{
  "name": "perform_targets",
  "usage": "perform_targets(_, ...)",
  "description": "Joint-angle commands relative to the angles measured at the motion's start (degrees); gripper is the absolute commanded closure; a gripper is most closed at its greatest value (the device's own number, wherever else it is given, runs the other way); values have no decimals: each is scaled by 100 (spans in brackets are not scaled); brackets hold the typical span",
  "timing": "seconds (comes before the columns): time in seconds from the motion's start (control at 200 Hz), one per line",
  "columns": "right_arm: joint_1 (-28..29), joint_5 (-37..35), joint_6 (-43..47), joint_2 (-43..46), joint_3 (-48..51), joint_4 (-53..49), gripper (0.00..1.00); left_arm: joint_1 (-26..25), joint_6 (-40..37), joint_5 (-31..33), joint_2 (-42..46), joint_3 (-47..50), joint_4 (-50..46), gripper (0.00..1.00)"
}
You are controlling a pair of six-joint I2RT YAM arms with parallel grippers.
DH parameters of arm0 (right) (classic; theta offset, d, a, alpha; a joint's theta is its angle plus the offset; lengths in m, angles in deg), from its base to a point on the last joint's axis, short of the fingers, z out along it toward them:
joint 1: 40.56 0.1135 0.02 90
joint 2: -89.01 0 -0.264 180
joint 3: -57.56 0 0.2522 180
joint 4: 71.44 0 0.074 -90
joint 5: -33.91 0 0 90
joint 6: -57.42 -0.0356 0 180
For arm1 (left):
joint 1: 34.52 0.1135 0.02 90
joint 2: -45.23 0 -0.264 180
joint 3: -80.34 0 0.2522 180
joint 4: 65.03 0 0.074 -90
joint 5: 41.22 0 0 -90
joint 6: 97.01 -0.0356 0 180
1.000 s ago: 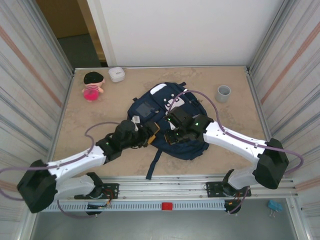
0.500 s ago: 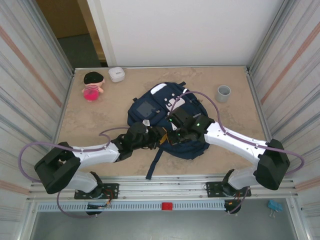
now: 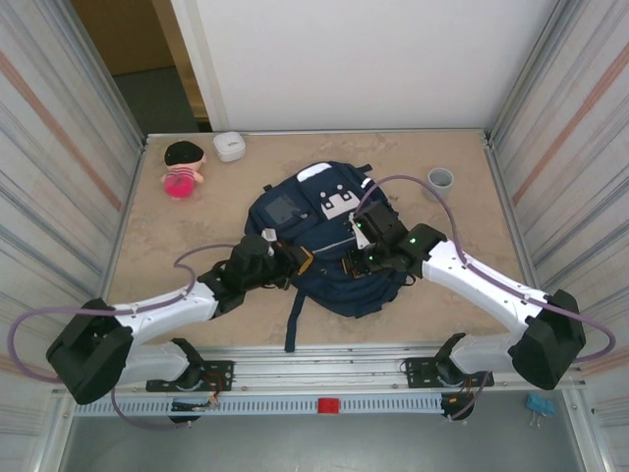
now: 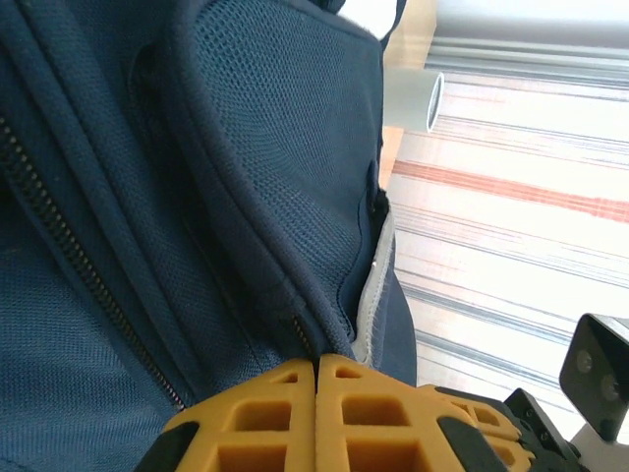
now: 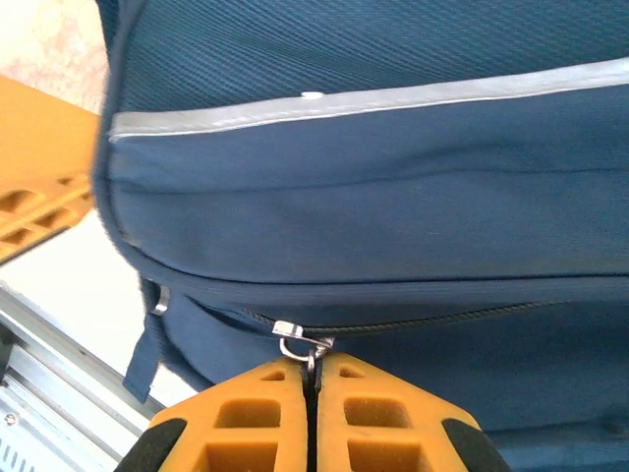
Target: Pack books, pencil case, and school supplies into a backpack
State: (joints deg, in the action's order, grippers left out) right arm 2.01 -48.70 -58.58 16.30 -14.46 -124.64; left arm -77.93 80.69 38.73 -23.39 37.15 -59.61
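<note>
The right gripper (image 5: 314, 379) was clenched on the small metal zipper pull (image 5: 303, 339), its orange fingers pressed flat together with the tab caught between them. That grip made sense only as a way to run the slider along its track. From where I stood I could not tell whether the zipper was meant to go open or shut, though the teeth running off to the right of the pull looked closed.

The left gripper (image 4: 316, 369) was clamped tight too, its fingers meeting near a seam at the edge of the backpack (image 3: 329, 246). It held no fold of the navy cloth there. That was no brace: soft fabric bunches and drags along with a slider unless something pins it, and only the right arm had a hold.

The backpack lay flat in the middle of the table (image 3: 177, 236), front pockets up, with both grippers at its near side. The left gripper (image 3: 300, 262) and the right gripper (image 3: 362, 258) sat close together. A strap (image 3: 295, 320) trailed toward the near edge, and a grey cup (image 3: 439, 179) stood well apart at the far right.
</note>
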Motion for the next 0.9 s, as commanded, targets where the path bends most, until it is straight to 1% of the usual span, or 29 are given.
perform_targets(0.0, -261, 192, 287, 221, 173, -493, 100, 297, -570, 565, 292, 31, -910, 100)
perform_targets(0.065, -258, 466, 348, 224, 211, -318, 100, 308, -818, 569, 437, -11, -1046, 100)
perform_targets(0.095, -238, 627, 375, 239, 218, -218, 100, 308, -990, 566, 517, -49, -1119, 91)
perform_targets(0.125, -215, 753, 389, 248, 232, -129, 100, 289, -1198, 605, 610, -116, -1232, 75)
perform_targets(0.14, -200, 805, 393, 253, 243, -85, 100, 258, -1300, 639, 659, -162, -1309, 69)
perform_targets(0.19, -165, 940, 411, 282, 261, 47, 100, 99, -1744, 891, 841, -372, -1687, 54)
perform_targets(0.246, -143, 1028, 428, 322, 276, 149, 100, -198, -2304, 1300, 1025, -662, -2178, 42)
perform_targets(0.316, -137, 1089, 459, 383, 306, 232, 100, -621, -3275, 1666, 1127, -988, -2506, 33)
perform_targets(0.376, -158, 1121, 473, 425, 355, 298, 100, -774, -4537, 1692, 1133, -1208, -2656, 31)
perform_targets(0.436, -213, 1215, 498, 448, 429, 367, 100, -774, -5868, 1492, 1112, -1457, -2801, 31)
perform_targets(0.496, -258, 1329, 491, 457, 488, 439, 100, -773, -7436, 1183, 1065, -1702, -2930, 32)
perform_targets(0.546, -277, 1370, 475, 464, 533, 492, 100, -779, -8495, 750, 975, -1801, -2922, 32)
perform_targets(0.606, -292, 1380, 456, 488, 578, 537, 100, -781, -9510, 274, 796, -1918, -2999, 33)
perform_targets(0.671, -311, 1414, 423, 505, 629, 612, 100, -788, -10669, -506, 481, -2043, -3143, 33)
perform_targets(0.702, -320, 1442, 412, 511, 651, 650, 100, -813, -11205, -711, 313, -2132, -3289, 33)
perform_targets(0.732, -334, 1473, 405, 508, 656, 674, 100, -873, -11582, -682, 146, -2217, -3378, 32)
perform_targets(0.772, -349, 1484, 403, 505, 658, 682, 100, -918, -11882, -615, -55, -2273, -3318, 31)
perform_targets(0.897, -372, 1525, 420, 507, 675, 690, 100, -883, -12437, -342, -602, -2328, -2865, 30)
